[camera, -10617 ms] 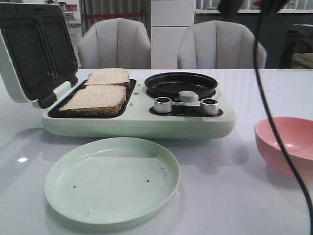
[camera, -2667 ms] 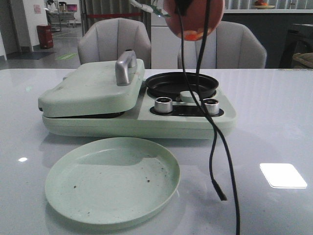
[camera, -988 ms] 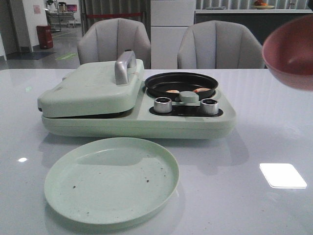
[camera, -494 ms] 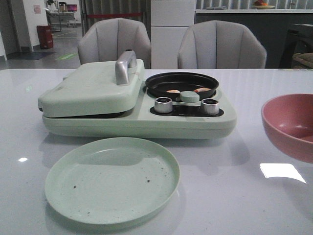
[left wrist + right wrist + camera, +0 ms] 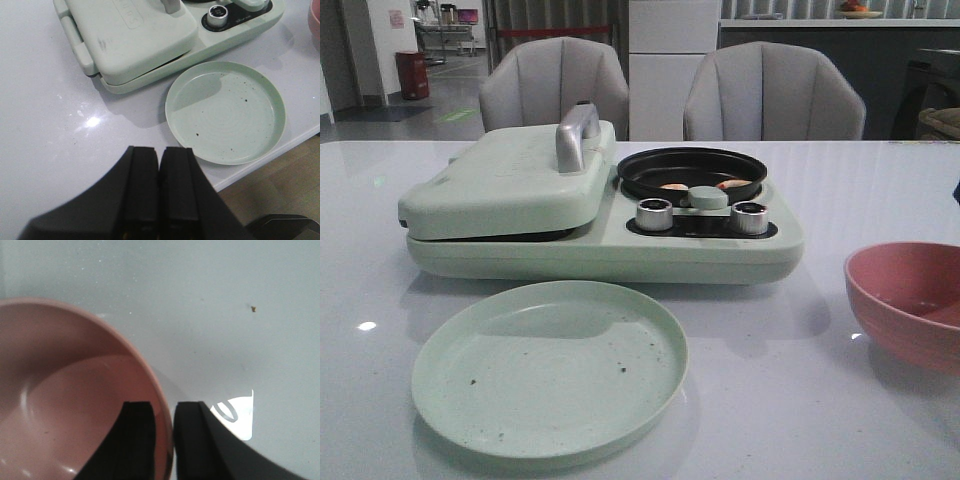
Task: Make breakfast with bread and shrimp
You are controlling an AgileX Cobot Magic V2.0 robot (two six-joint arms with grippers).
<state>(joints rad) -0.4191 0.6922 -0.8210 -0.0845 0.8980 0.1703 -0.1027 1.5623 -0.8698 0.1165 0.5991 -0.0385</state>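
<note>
Sandwich maker (image 5: 520, 190): matt pale-green plastic, brushed-metal handle (image 5: 574, 135), shiny metal knobs (image 5: 653, 214). Plate (image 5: 550, 365): matt, speckled. Pink bowl (image 5: 910, 300): smooth. Table (image 5: 880, 190): glossy.

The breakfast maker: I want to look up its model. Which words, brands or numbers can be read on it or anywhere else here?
None can be read.
Lid: raised lettering in the left wrist view, too faint to read.
Panel by the knob: small marks, too blurred.
Plate and bowl: no text.

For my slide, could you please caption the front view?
Sandwich maker closed, shrimp in its round pan, empty green plate in front, pink bowl at right.
</note>
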